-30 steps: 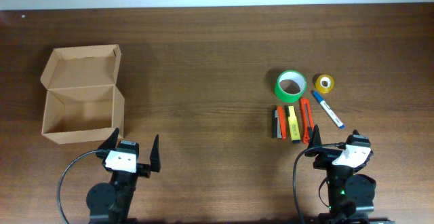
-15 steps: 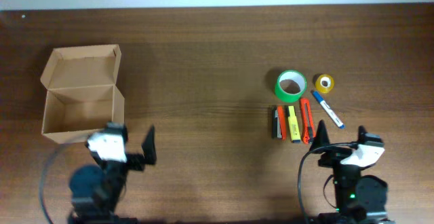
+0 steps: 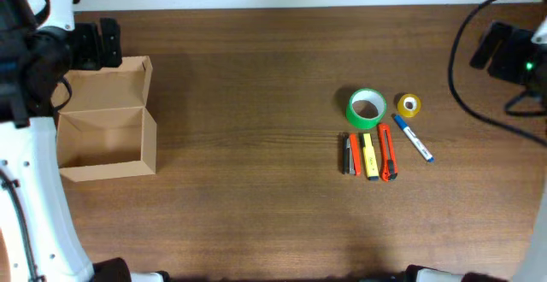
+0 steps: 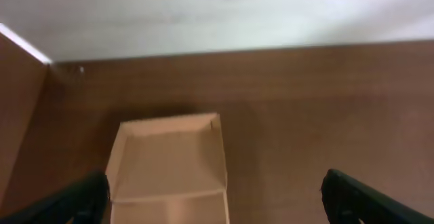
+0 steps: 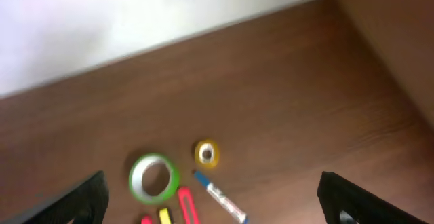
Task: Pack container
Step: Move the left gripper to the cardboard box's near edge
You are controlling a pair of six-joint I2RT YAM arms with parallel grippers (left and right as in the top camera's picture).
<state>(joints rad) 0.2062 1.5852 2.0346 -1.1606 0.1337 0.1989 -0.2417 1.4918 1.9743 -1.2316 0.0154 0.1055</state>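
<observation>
Your left gripper hangs high over the bench near its 10 o'clock corner, fingers spread wide with nothing between them. Beneath it, at 9 o'clock, the container stands open, its flap lid folded back toward 12 o'clock. Well apart at 3 o'clock lie a green tape roll, a small yellow tape roll just beside it, a blue pen, a yellow highlighter and an orange cutter. Your right gripper hovers high toward 2 o'clock, equally wide open and holding nothing.
</observation>
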